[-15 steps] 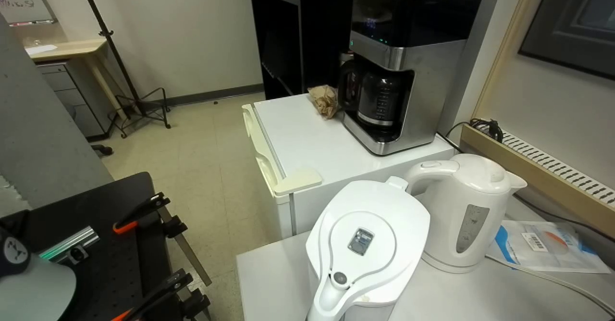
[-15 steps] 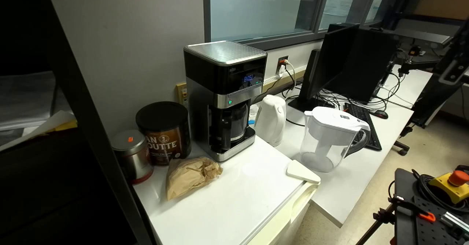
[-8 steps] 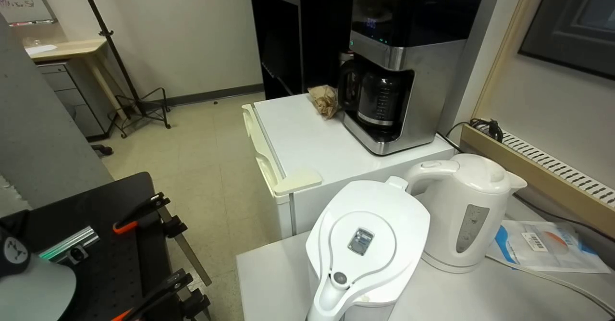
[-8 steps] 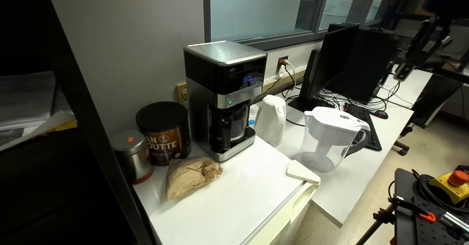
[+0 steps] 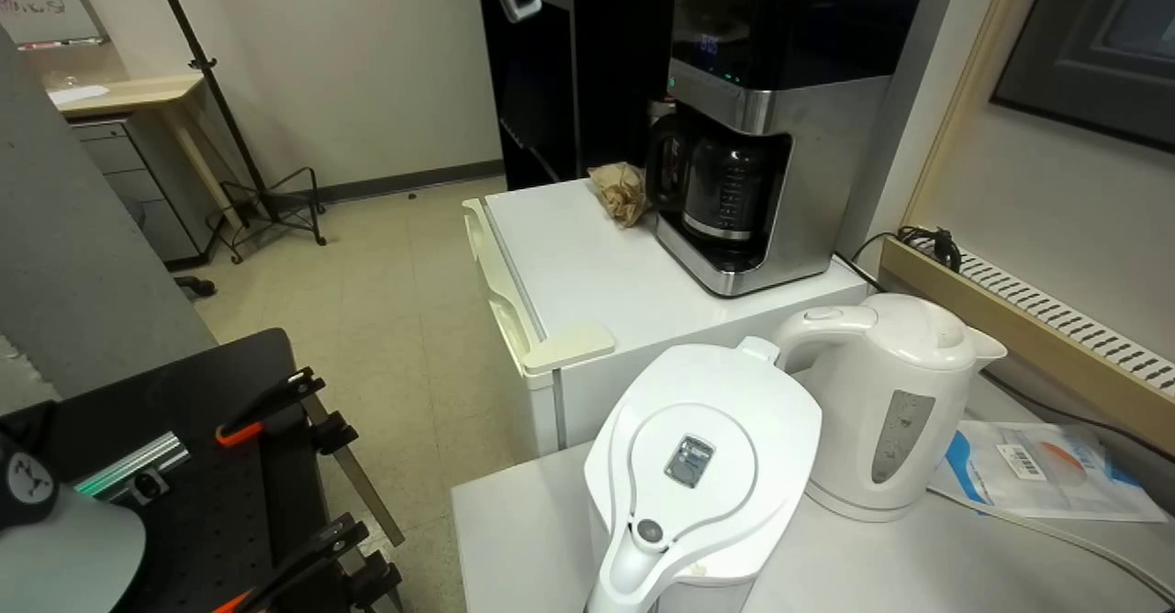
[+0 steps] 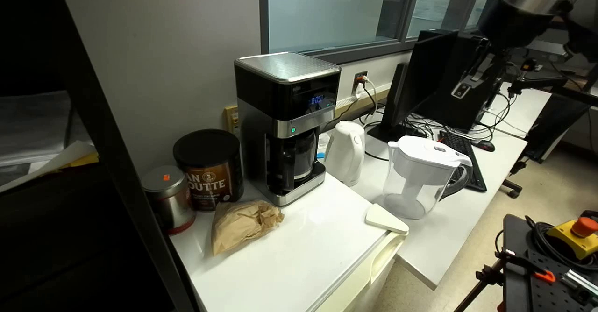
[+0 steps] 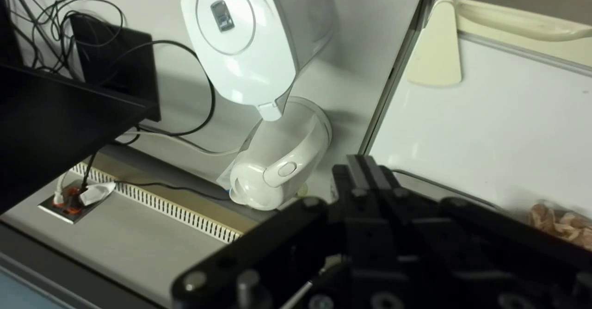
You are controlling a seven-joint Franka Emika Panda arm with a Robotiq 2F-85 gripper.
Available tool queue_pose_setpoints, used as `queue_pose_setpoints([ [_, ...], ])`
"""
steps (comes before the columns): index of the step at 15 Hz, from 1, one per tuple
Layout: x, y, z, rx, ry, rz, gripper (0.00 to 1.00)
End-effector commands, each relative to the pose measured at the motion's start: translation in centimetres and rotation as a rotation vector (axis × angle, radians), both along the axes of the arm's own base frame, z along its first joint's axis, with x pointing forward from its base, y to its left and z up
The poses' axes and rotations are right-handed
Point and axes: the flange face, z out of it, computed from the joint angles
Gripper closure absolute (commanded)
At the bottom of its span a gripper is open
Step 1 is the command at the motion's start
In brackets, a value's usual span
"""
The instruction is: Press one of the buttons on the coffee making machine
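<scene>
A tall, boxy, shiny coffee maker in black and silver (image 6: 280,125) is shown in both exterior views, stood upright on a low white box with a cream edge (image 6: 303,256). A round jug of dark glass (image 5: 730,191) is set inside it. On its front, blue numbers (image 6: 316,100) and a small green light (image 6: 293,129) are lit; some tiny green dots (image 5: 729,77) cannot be made out well. The black gripper (image 7: 363,161) is held high in the air, well apart from the coffee maker. It is clenched: in the wrist view, its two fingers (image 7: 355,175) are pressed against each other. A crumpled brown paper bag (image 6: 245,225) and a big brown tin with a black lid (image 6: 209,169) are placed near the coffee maker, and a silver can with a red bottom (image 6: 169,197) is put by the tin. A white kettle (image 5: 895,420) and a see-through pitcher with a white lid (image 5: 707,494) are placed near each other on a long white table (image 5: 523,521).
</scene>
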Motion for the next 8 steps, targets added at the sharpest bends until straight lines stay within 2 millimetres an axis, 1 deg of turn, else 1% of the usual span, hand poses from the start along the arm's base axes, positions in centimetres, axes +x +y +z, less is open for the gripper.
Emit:
queue_pose_setpoints([
  [1, 2.3, 0.2, -1.4, -0.072, -0.062, 0.023, 0.96],
  [8, 5.8, 0.1, -4.5, -0.115, -0.155, 0.094, 0.96],
])
